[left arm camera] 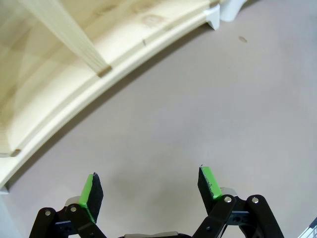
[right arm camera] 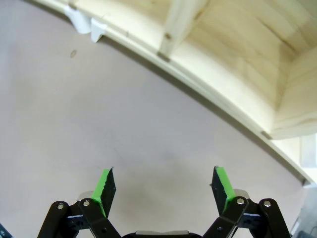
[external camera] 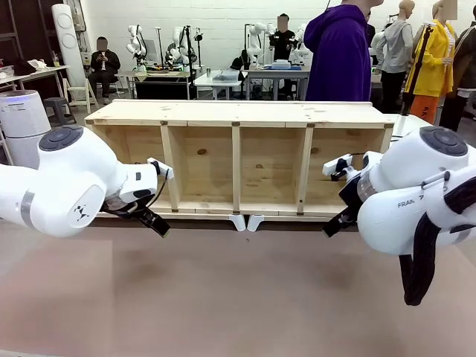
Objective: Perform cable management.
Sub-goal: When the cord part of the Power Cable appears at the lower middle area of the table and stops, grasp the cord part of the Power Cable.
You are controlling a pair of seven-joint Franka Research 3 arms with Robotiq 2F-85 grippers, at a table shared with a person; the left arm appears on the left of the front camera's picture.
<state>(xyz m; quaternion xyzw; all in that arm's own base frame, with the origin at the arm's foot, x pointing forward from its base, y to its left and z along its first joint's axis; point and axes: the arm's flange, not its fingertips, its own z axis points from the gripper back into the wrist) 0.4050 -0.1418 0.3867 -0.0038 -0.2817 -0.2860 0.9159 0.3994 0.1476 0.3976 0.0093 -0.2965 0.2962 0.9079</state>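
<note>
left gripper (left arm camera: 151,181) released, jaws wide, low over the table (external camera: 238,297), right gripper (right arm camera: 166,181) likewise spread wide, both near the wooden shelf unit (external camera: 238,113), cable position: can't tell

Front view: bright, even, diffuse light from above, no glare. I note one soft, narrow shadow on the table (external camera: 238,297) along the lower front edge of the wooden shelf (external camera: 238,111), whose compartments read a shade dimmer than its top board. Both wrist views are bright and flat with strong wide-angle bowing, so the shelf's straight base rail curves across the upper left (left wrist) and upper right (right wrist). The left gripper (left arm camera: 148,186) and right gripper (right arm camera: 163,186) are sharp at the bottom edge; the far room at the top of the front view looks slightly soft.
</note>
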